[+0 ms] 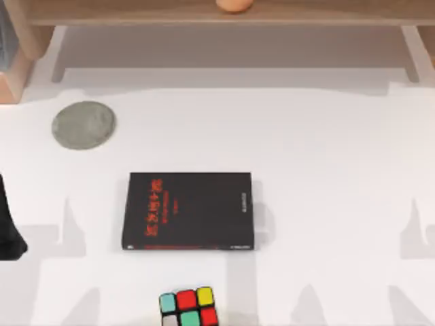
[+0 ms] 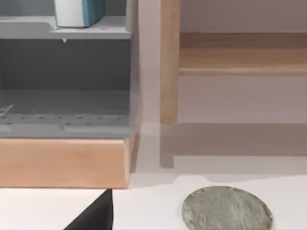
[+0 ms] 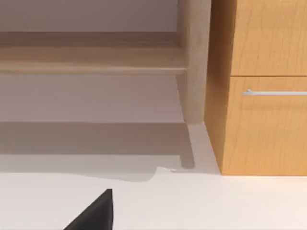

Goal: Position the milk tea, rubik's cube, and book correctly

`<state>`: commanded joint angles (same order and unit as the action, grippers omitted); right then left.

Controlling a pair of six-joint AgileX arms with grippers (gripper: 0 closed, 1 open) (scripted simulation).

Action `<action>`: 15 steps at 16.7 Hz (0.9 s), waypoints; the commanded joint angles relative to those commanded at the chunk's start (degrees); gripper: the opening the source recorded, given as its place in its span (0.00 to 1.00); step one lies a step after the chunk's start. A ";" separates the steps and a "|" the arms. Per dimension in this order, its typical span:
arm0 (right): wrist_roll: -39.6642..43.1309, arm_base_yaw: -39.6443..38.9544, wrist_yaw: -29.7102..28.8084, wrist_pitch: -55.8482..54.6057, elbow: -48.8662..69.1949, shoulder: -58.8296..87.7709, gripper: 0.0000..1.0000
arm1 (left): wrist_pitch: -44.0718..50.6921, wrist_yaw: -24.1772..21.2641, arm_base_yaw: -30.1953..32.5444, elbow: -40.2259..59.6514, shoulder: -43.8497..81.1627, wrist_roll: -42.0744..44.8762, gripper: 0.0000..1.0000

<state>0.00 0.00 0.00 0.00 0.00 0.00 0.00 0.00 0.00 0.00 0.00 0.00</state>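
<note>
So the rubik's cube (image 1: 188,309) sits at the near edge of the white surface (image 1: 326,204), just near of a black book (image 1: 188,210) with red lettering lying flat mid-surface. Milk tea (image 1: 234,5) is up on the far wooden shelf (image 1: 306,12). The blue book (image 2: 79,12) stands in the grey cabinet (image 2: 67,31) far left. A round grey coaster (image 1: 83,125) lies far left on the surface. Left arm (image 1: 8,227) is parked at the left edge; can't tell either hand's state.

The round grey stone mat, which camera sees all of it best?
The top view: the whole grey mat lies on the white table, near its left side, beyond the black book. The left wrist view sees it closer, but its near edge is cut off. The right wrist view faces the wooden drawers instead.
</note>
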 joint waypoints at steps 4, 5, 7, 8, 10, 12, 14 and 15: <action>0.00 0.00 0.00 0.00 0.00 0.00 1.00 | -0.86 0.79 0.82 1.59 1.74 -0.02 1.00; 0.00 0.00 0.00 0.00 0.00 0.00 1.00 | -1.72 1.58 1.63 3.17 3.52 -0.03 1.00; 0.00 0.00 0.00 0.00 0.00 0.00 1.00 | -4.10 3.78 3.90 7.81 8.93 -0.06 1.00; 0.00 0.00 0.00 0.00 0.00 0.00 1.00 | -5.59 5.15 5.32 10.75 12.54 -0.07 1.00; 0.00 0.00 0.00 0.00 0.00 0.00 1.00 | -9.04 8.32 8.67 17.70 21.54 -0.08 1.00; 0.00 0.00 0.00 0.00 0.00 0.00 1.00 | -12.87 11.83 12.44 25.53 32.84 -0.07 1.00; 0.00 0.00 0.00 0.00 0.00 0.00 1.00 | -16.95 15.53 16.51 33.81 46.31 -0.05 1.00; 0.00 0.00 0.00 0.00 0.00 0.00 1.00 | -19.04 17.42 18.60 38.02 53.64 -0.03 1.00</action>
<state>0.00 0.00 0.00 0.00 0.00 0.00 -19.04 17.42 18.60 38.02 53.64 -0.03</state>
